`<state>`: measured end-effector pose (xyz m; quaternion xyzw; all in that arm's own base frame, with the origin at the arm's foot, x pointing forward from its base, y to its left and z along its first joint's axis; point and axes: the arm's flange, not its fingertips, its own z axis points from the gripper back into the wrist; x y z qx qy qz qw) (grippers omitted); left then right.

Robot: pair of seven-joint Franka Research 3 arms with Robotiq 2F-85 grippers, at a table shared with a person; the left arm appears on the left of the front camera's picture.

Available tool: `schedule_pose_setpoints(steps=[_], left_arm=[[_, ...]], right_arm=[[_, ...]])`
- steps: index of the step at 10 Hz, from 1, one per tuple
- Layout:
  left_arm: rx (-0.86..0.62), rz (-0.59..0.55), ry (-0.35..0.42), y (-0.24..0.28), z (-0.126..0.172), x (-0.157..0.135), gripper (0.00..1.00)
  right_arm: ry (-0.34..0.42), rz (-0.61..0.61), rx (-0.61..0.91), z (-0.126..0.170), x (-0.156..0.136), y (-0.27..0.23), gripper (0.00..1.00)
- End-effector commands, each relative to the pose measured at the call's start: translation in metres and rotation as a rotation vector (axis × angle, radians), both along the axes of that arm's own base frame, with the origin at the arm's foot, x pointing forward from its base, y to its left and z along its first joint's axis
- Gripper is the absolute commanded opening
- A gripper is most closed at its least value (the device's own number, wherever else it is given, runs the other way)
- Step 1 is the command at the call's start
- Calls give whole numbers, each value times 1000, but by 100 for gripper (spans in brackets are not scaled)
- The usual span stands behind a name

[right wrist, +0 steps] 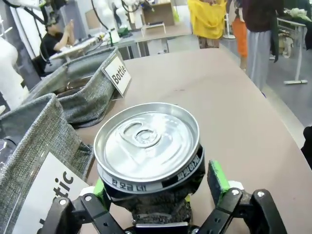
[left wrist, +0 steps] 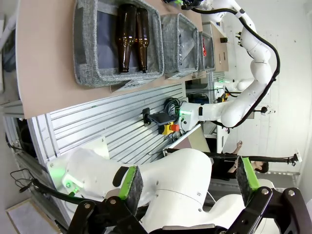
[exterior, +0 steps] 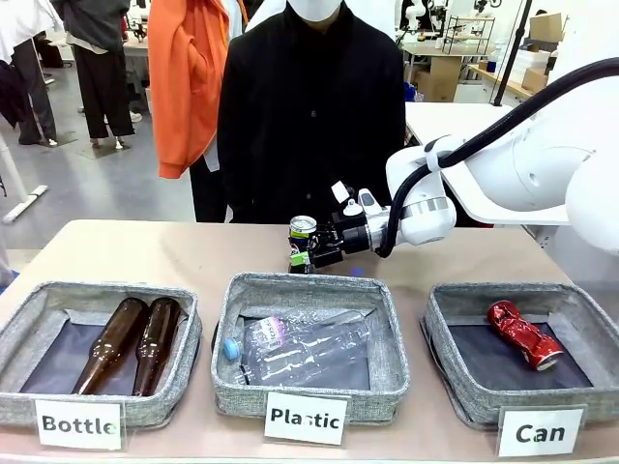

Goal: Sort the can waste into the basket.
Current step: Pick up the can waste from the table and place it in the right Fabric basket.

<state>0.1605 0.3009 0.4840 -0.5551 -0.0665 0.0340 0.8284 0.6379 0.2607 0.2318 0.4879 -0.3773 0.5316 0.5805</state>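
Observation:
A dark can (exterior: 303,227) with a silver top stands upright on the table just behind the middle basket. My right gripper (exterior: 302,251) reaches in from the right, its fingers on either side of the can. In the right wrist view the can (right wrist: 146,146) sits between the green pads (right wrist: 218,178), which are still closing on it. A dented red can (exterior: 522,333) lies in the grey basket (exterior: 580,307) at the right, marked by the "Can" label (exterior: 540,432). My left gripper (left wrist: 189,179) hangs open beside the table with nothing between its fingers.
The middle basket (exterior: 387,358), labelled "Plastic", holds clear plastic bottles. The left one (exterior: 29,319), labelled "Bottle", holds two brown glass bottles (exterior: 131,343). A person in black (exterior: 309,116) stands at the far edge, right behind the dark can.

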Motion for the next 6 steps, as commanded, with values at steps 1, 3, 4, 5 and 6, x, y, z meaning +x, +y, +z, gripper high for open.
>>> schedule_pose_setpoints(steps=[1, 3, 4, 5, 6], left_arm=[[3, -10, 0, 1, 1, -4, 100], [3, -10, 0, 1, 1, -4, 100], [3, -10, 0, 1, 1, -4, 100], [3, -10, 0, 1, 1, -4, 100], [3, -10, 0, 1, 1, -4, 100]], right_arm=[[-54, -5, 30, 1, 4, 0, 42], [-56, -7, 39, 1, 4, -1, 0], [-55, -7, 42, 1, 4, -2, 0], [-52, -15, 27, 1, 5, -3, 0], [-45, -14, 26, 1, 6, -4, 6]])
